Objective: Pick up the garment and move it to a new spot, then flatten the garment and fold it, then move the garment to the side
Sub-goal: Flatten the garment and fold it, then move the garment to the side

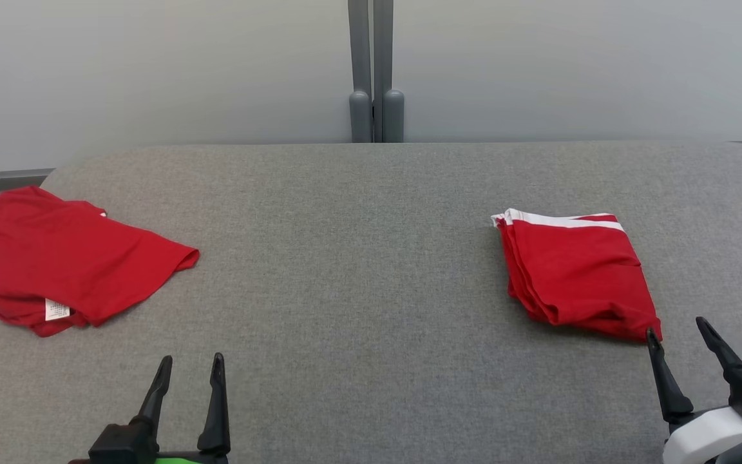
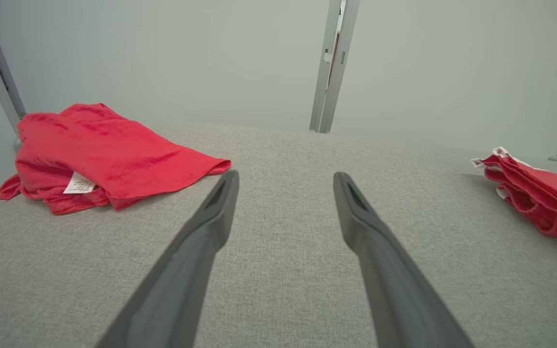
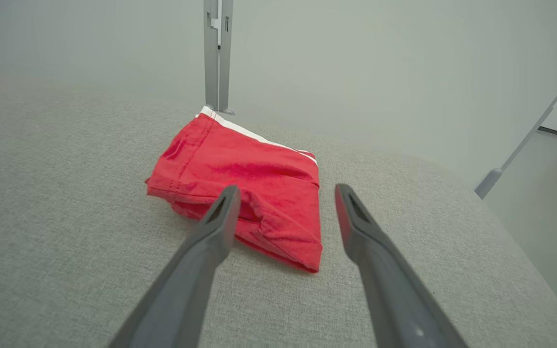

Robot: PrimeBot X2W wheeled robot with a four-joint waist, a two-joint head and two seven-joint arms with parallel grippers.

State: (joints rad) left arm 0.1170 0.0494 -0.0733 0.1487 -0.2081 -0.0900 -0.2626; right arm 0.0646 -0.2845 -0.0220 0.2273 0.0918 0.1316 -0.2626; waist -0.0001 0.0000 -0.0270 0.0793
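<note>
Garments are lying at both ends of the wide grey woven-cloth table top (image 1: 358, 258), well apart from each other. You are looking at a crumpled red garment (image 1: 68, 258) of soft fabric sprawling at the robot's left edge, part of it reaching past the rim, with its small white label (image 1: 57, 309) showing on the near side. A folded red garment (image 1: 577, 277) with a white stripe along its far edge is sitting as a neat stacked rectangle on the right side. The left gripper (image 1: 192, 356) is hanging over bare table near the front, its two dark fingers standing parted and holding nothing, and the crumpled piece is lying off to its left, apart from it. The right gripper (image 1: 675, 326) is hanging just beside the near right corner of the folded piece, fingers likewise spread and gripping nothing. In the right wrist view its left finger is overlapping the cloth's near edge, but you cannot tell whether it is touching. Behind the table, a grey upright post (image 1: 375, 71) is standing against the pale wall (image 1: 152, 71).
</note>
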